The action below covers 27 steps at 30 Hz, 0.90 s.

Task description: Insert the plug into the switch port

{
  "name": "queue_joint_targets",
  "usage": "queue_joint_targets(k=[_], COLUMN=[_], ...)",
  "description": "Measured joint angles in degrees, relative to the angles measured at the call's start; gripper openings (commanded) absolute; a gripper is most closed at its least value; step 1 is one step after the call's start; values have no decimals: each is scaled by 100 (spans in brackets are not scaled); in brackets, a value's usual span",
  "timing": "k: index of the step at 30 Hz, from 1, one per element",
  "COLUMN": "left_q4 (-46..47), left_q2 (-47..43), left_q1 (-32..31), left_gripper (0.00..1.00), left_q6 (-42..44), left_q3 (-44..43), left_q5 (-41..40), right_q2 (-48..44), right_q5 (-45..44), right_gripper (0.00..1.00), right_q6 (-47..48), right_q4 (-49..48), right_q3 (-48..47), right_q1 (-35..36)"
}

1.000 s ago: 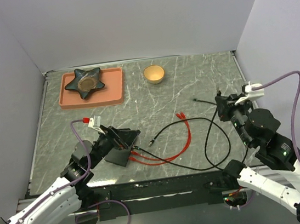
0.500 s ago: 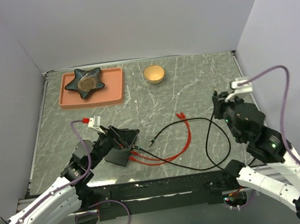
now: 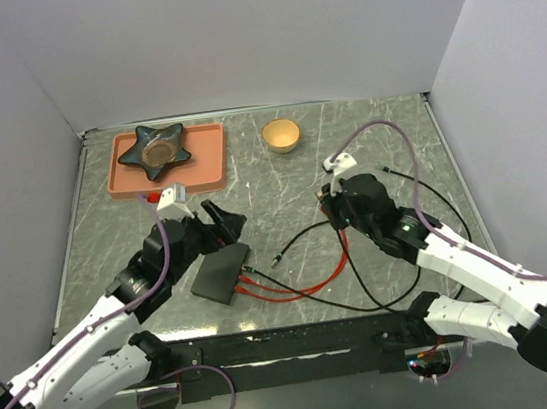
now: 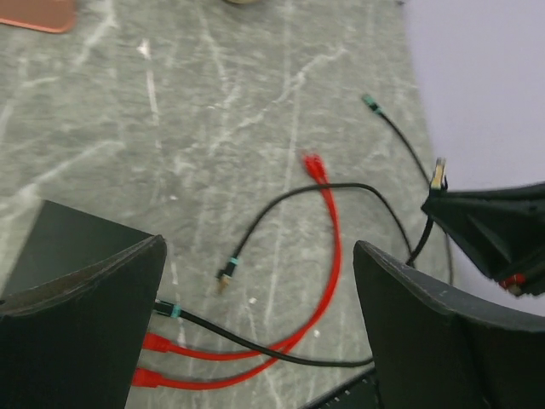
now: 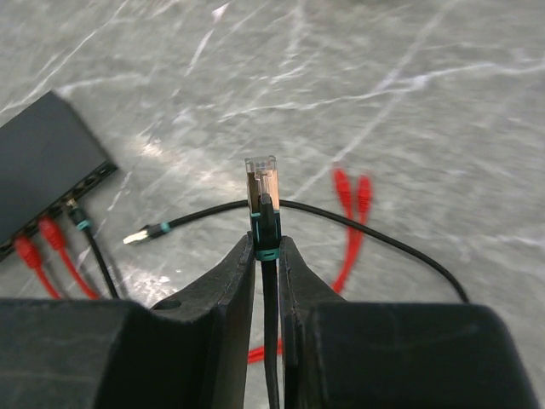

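The flat black switch box (image 3: 218,275) lies near the front left; its port edge (image 5: 75,198) faces right, with two red plugs and one black plug in it. My right gripper (image 3: 326,204) is over the middle of the table, to the right of the box and apart from it. It (image 5: 266,247) is shut on a black cable just behind its clear plug (image 5: 261,181), which points toward the back of the table. My left gripper (image 3: 218,220) is open and empty behind the box; in its wrist view (image 4: 258,247) the box (image 4: 68,247) shows at the left.
Red cables (image 3: 309,282) and black cables (image 3: 367,298) loop on the table between the box and the right arm. A loose black plug (image 3: 277,260) lies right of the box. A salmon tray (image 3: 210,167) with a star dish (image 3: 153,150) and a small bowl (image 3: 282,135) stand at the back.
My right arm has swung left from the right edge to the table's middle, carrying the plug. My left gripper has moved back from above the box; the box still lies flat.
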<state>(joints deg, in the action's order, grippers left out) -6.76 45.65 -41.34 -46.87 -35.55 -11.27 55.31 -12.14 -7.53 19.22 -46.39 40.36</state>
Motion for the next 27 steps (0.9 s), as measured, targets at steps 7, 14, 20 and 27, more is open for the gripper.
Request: queue_joint_targets(k=[7, 14, 20, 27], left_q4=[-540, -560, -501, -437], left_q2=[997, 1451, 1462, 1460], left_q1=[946, 2159, 2898, 3047], left_gripper=[96, 96, 96, 97], left_q6=[120, 186, 291, 367], left_q3=[-385, 76, 479, 621], left_q5=[623, 1775, 2531, 2874], right_q2=[1360, 2634, 3469, 3755], right_q5=[782, 1311, 1228, 1373], right_gripper=[0, 0, 0, 0], right_q6=[66, 103, 125, 164], right_q4=[-413, -334, 199, 693], right_q3=[-175, -645, -1200, -1209], right_q1=[190, 708, 1482, 1685])
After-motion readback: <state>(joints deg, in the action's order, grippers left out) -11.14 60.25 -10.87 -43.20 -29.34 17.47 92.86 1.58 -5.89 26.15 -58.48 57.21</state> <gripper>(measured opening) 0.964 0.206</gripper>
